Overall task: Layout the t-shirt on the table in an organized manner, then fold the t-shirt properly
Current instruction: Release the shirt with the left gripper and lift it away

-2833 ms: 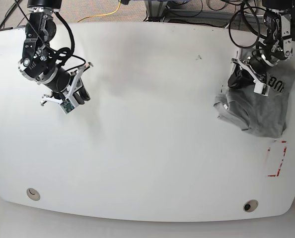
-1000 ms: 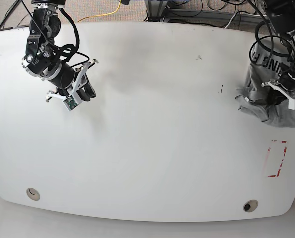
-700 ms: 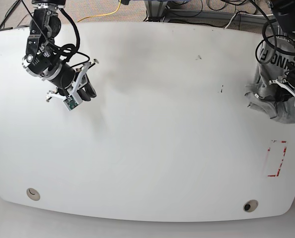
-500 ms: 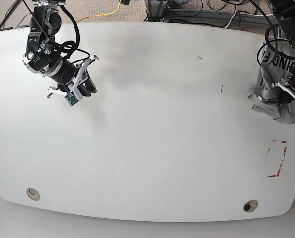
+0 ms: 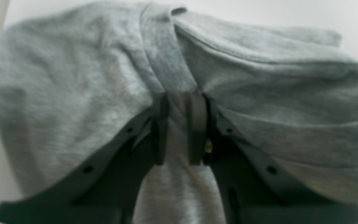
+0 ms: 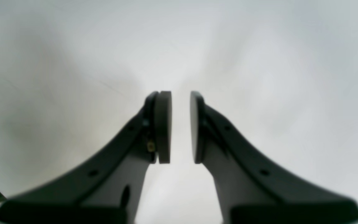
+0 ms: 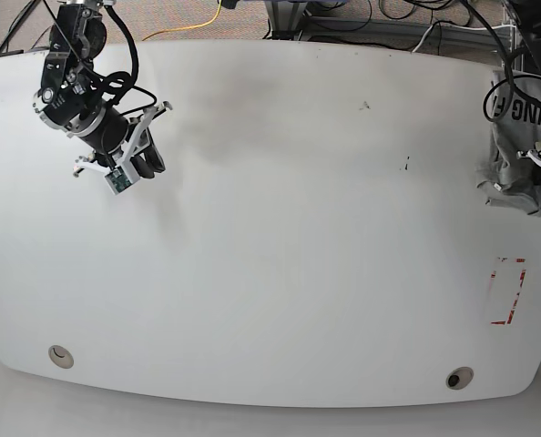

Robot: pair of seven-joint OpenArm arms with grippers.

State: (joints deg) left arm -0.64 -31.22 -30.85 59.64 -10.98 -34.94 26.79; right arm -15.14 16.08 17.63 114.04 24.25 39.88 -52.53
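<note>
Item: the t-shirt (image 7: pixel 522 137), light heather-grey cotton with dark block lettering, bunched at the far right edge of the table (image 7: pixel 280 237) in the base view, part of it lifted off the surface. Handling, judged: light, limp, not fragile; it sags and folds on itself wherever unsupported, so a pinch at a hem, shoulder seam or the ribbed collar should spread it best. Left gripper (image 5: pixel 179 130): pads clamped on a fold of grey fabric just below the collar band. Right gripper (image 6: pixel 180 127): a narrow gap between the pads, nothing held, poised over bare table at the far side. Change since the earlier views: the shirt has been dragged rightward from well inside the table toward its edge; the right arm has drawn back slightly.
</note>
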